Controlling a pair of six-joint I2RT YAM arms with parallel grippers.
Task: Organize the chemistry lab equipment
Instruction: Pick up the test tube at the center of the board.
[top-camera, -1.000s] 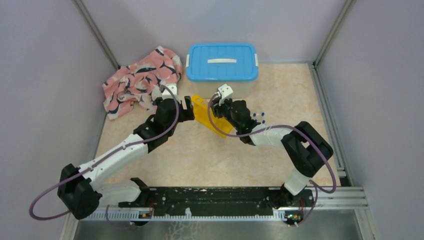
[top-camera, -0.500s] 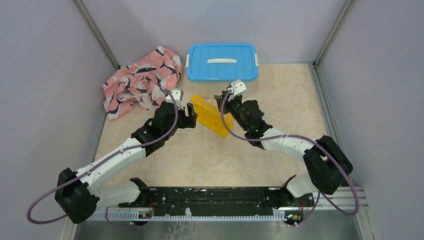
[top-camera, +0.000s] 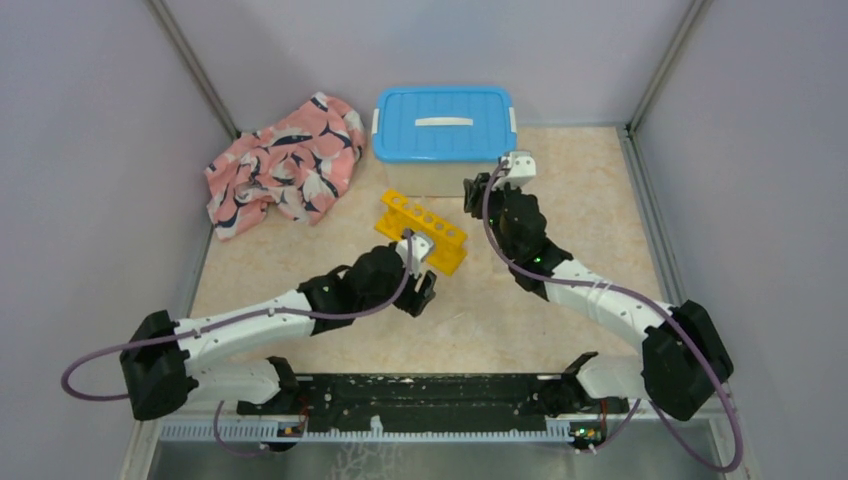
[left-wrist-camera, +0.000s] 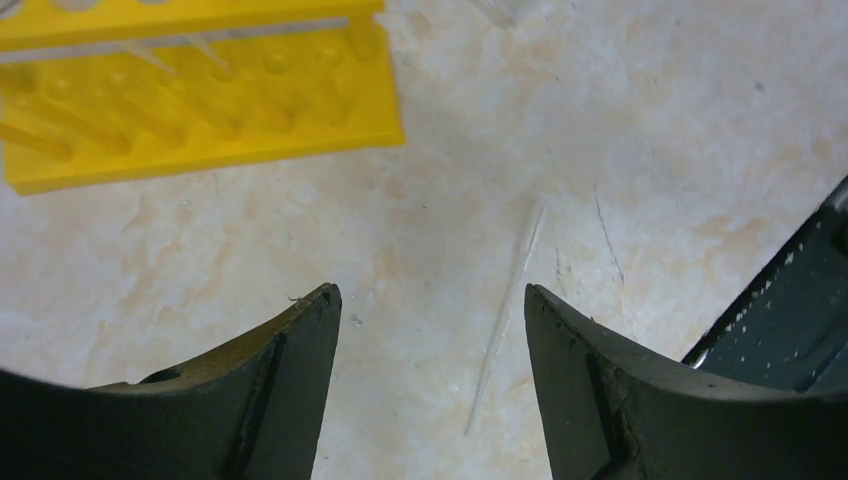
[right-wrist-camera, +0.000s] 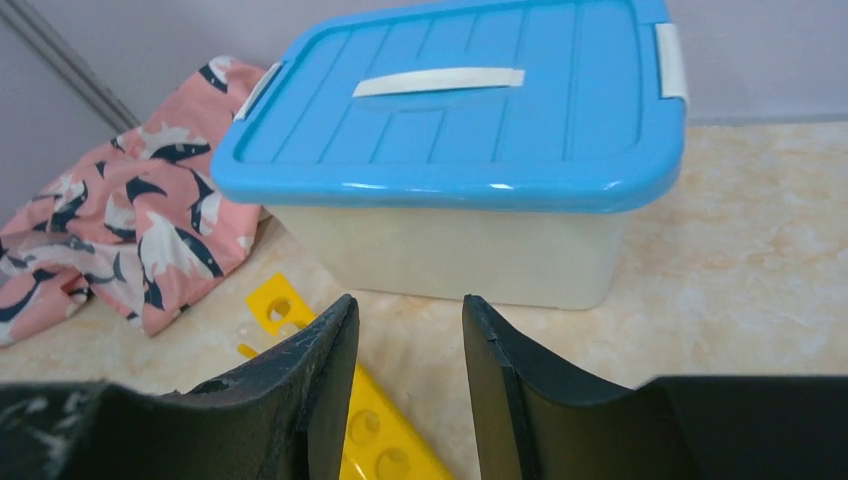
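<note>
Arms (top-camera: 250, 318) white, blk joints, purple cables (top-camera: 64, 382); left claw (left-wrist-camera: 430, 292), right claw (right-wrist-camera: 409, 300) blk.

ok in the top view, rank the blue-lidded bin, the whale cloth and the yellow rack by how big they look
1. blue-lidded bin and whale cloth: about alike, too close to rank
2. yellow rack: clearly the smallest

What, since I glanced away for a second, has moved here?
The left hand pulled back along the long yellow holed rack to its near end, above a thin clear tube. The right hand left the rack for the white blue-lidded bin. Both empty; rack, bin, pink whale-patterned cloth unmoved.
</note>
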